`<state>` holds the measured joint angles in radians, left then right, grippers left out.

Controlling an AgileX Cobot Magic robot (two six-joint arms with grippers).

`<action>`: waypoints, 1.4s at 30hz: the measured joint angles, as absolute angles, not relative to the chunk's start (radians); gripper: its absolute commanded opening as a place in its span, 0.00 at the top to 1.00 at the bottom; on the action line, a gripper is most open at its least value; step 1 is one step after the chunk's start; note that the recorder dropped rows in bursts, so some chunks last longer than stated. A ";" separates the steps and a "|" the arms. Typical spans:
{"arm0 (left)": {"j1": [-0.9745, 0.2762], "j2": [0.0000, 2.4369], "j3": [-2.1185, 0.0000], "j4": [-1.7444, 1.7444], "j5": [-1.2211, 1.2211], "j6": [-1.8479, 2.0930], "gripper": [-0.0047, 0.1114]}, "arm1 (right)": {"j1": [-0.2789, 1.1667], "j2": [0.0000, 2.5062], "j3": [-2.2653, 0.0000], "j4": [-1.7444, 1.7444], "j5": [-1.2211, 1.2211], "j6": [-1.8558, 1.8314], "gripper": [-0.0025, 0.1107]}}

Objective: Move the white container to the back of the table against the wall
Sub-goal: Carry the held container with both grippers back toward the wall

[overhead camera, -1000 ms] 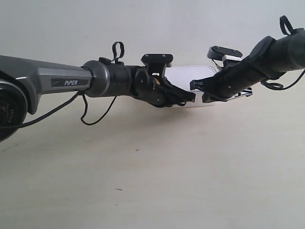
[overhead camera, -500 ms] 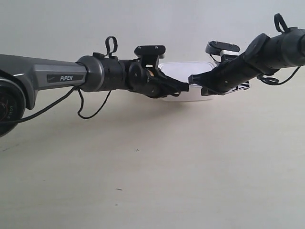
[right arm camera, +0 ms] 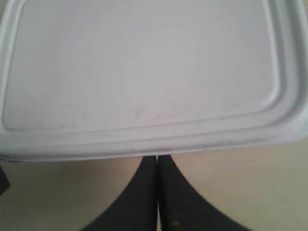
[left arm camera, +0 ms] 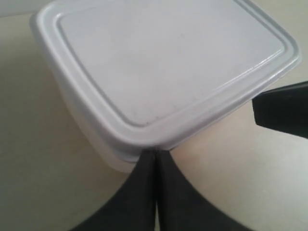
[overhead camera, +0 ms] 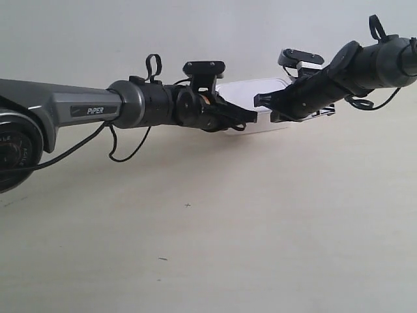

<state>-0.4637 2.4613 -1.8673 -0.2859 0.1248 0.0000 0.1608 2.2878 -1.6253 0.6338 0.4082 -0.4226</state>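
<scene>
The white container lies far back on the table, close to the wall; whether it touches the wall I cannot tell. My left gripper is shut, its tips pressed under the lid rim at a corner of the container. My right gripper is shut too, its tips against the long side of the container. In the exterior view both grippers' tips meet at the container's front: one from the left, one from the right.
The other gripper shows as a black block beside the container in the left wrist view. A loose cable hangs under the arm at the exterior view's left. Tiny dark specks mark the table's front.
The container has slid back toward the wall, with both shut grippers staying against its front. Both arms have reached further back.
</scene>
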 measured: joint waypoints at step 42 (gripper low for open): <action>-0.453 2.514 -1.908 -0.295 0.006 0.000 0.96 | 0.161 2.437 -1.808 0.674 0.336 -0.418 0.98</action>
<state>-0.4529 2.5136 -1.9084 -0.2953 0.0064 0.0000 0.1608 2.4374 -1.8082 0.6742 0.3358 -0.4183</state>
